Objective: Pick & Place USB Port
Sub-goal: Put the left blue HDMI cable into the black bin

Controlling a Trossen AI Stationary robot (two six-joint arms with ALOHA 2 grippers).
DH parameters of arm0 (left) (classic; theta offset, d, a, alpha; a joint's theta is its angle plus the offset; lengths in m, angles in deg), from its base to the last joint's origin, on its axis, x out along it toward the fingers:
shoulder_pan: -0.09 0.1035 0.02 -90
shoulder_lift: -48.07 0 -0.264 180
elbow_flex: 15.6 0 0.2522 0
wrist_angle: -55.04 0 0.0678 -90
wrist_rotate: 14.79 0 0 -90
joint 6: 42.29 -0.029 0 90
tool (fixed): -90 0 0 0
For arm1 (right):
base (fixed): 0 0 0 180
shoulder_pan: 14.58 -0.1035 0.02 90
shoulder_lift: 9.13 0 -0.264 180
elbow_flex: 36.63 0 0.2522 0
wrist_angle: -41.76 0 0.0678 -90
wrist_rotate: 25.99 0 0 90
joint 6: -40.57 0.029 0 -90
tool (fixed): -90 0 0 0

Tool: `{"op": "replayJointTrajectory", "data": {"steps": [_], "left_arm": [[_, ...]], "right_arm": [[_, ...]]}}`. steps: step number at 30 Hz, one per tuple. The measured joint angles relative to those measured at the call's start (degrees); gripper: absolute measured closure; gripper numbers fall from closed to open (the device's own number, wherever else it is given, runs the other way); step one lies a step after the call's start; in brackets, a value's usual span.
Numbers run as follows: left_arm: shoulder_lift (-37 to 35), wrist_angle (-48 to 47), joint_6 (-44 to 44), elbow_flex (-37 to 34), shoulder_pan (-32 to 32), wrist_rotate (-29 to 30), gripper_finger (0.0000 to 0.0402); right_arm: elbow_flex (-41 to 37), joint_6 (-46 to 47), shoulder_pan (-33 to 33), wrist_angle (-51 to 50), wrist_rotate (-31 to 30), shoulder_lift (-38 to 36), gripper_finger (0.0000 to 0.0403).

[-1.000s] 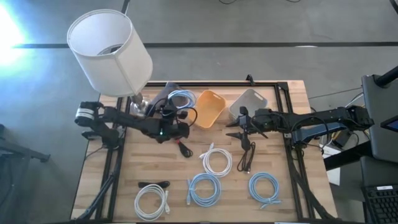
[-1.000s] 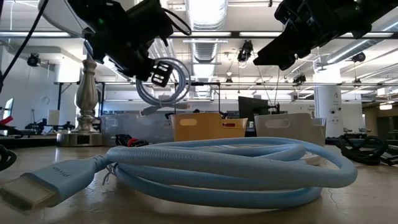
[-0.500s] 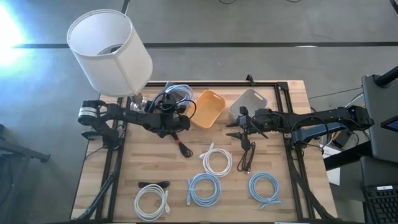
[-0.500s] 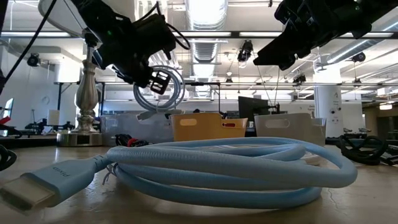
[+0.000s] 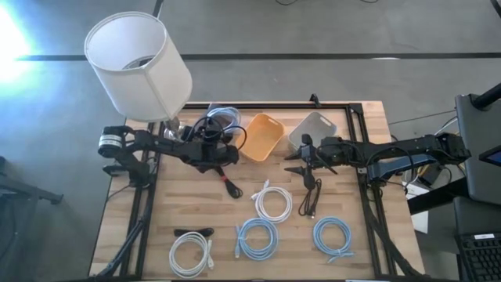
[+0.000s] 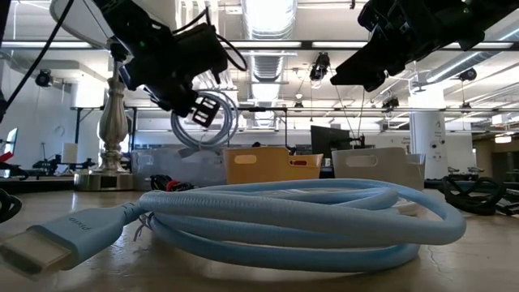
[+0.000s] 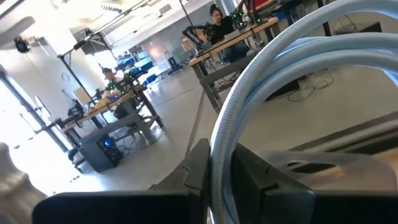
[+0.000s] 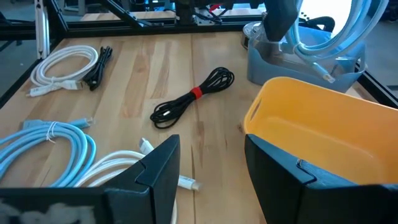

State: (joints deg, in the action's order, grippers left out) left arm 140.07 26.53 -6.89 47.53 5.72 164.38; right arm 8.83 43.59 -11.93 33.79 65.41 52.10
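Table (image 5: 360,235): lying under both arms, carrying several coiled cables.
Lamp (image 5: 137,64): standing just left of the left pincer.
Yellow bin (image 5: 262,136): sitting between the two pincers, nearer the left one.
Grey bin (image 5: 313,129): sitting just behind the right pincer.
Blue bin (image 8: 298,62): resting directly under the left pincer.
Left pincer (image 6: 204,107): hanging above the blue bin, fingers pressing together on the pale blue cable.
Right pincer (image 5: 298,163): hovering over the table in front of the grey bin, fingers partly open, holding nothing.
Pale blue cable (image 6: 203,122): dangling as a coil from the left pincer, over the blue bin.
Black cable (image 8: 194,96): lying on the table just in front of the left pincer.
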Motion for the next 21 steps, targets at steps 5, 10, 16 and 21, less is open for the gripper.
{"op": "replayJointTrajectory", "data": {"steps": [5,10,16,21], "left_arm": [[0.0,-6.2,4.7,0.0,0.0,-0.3,0.0358],[0.0,-12.9,11.2,0.0,0.0,-0.8,0.0358],[-0.1,-18.4,16.6,0.0,0.0,-0.7,0.0358],[-0.1,-18.7,17.2,0.0,0.6,-0.5,0.0358]], "right_arm": [[0.0,0.0,0.0,0.0,0.0,0.0,0.0225],[0.0,-0.2,0.0,0.0,0.0,0.0,0.0225],[0.0,-0.5,0.0,0.0,0.0,0.0,0.0225],[0.0,-0.7,0.0,0.0,0.0,0.0,0.0225]]}}
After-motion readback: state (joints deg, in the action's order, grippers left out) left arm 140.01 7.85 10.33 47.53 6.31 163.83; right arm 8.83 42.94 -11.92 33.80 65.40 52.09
